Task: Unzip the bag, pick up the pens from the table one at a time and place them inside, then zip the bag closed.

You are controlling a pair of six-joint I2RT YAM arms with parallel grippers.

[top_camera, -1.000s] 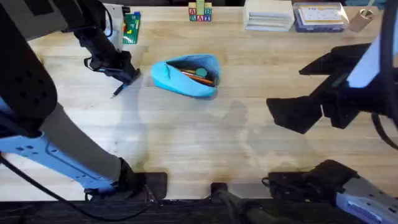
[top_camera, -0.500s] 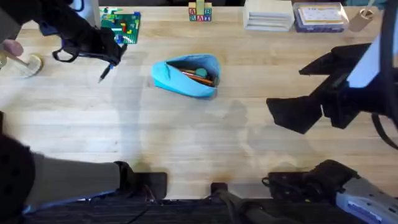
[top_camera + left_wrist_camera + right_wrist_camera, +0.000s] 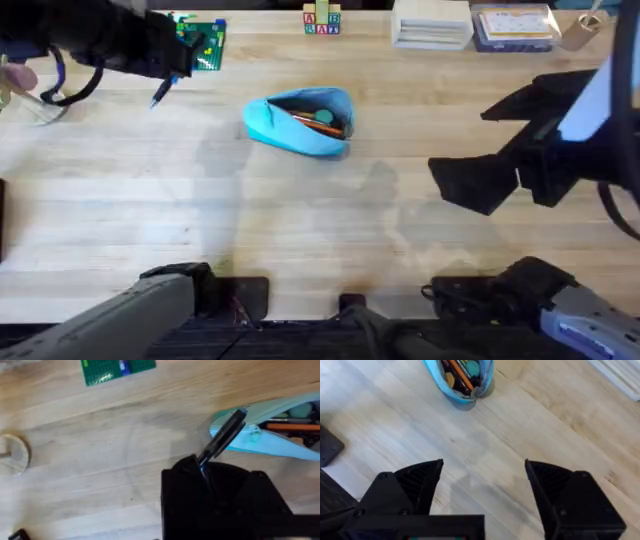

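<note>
The light blue bag (image 3: 298, 124) lies unzipped on the table (image 3: 300, 220) at the centre back, an orange pencil and several other items showing inside. It also appears in the left wrist view as the bag (image 3: 272, 440) and in the right wrist view as the bag (image 3: 461, 380). My left gripper (image 3: 172, 75) hovers at the far left, well left of the bag, shut on a dark pen (image 3: 159, 96) that sticks out past its fingertips. The wrist view shows the pen (image 3: 223, 439) clamped in that gripper (image 3: 202, 467). My right gripper (image 3: 497, 140) hangs open at the right, its fingers (image 3: 420, 477) spread wide over bare wood.
A green Lego baseplate (image 3: 200, 42) lies at the back left, close beside my left gripper. A round wooden disc (image 3: 12, 455) sits at the left edge. Letter blocks (image 3: 321, 20), white boxes (image 3: 432, 24) and a purple-lidded case (image 3: 514, 26) line the back edge.
My left arm has swung up and a little toward the back, carrying the pen away from the bag toward the green baseplate. The right arm and the bag have not moved.
</note>
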